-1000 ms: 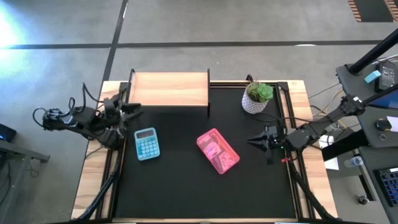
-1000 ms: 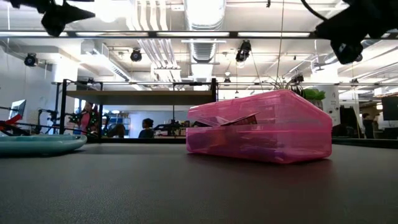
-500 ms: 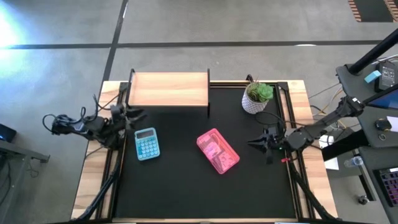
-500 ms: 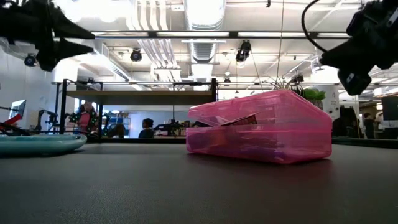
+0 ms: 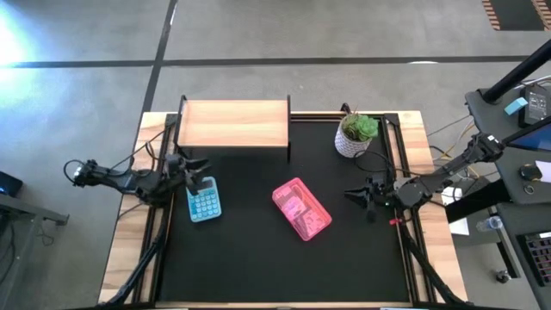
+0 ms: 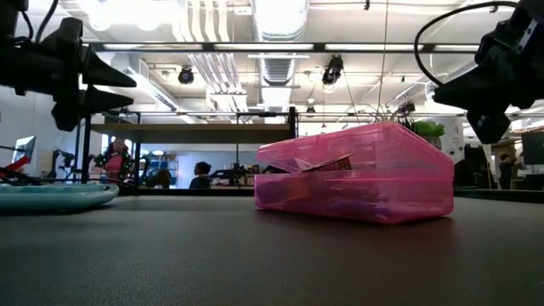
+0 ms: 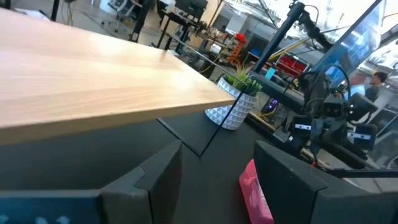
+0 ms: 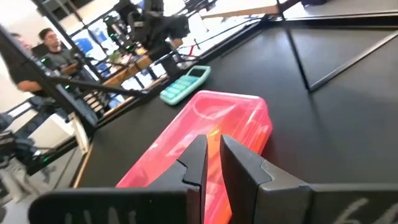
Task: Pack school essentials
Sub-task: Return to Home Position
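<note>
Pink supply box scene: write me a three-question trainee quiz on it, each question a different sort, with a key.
1. True or false: the pink supply box lies on the black mat, and the left hand and the right hand are both apart from it.
2. Which thing lies nearest the left hand? A. the wooden shelf B. the blue calculator C. the potted plant
3. Fill in: in the left wrist view, the left hand's fingers stand ____.

Key: 1 true; 2 B; 3 open.
</note>
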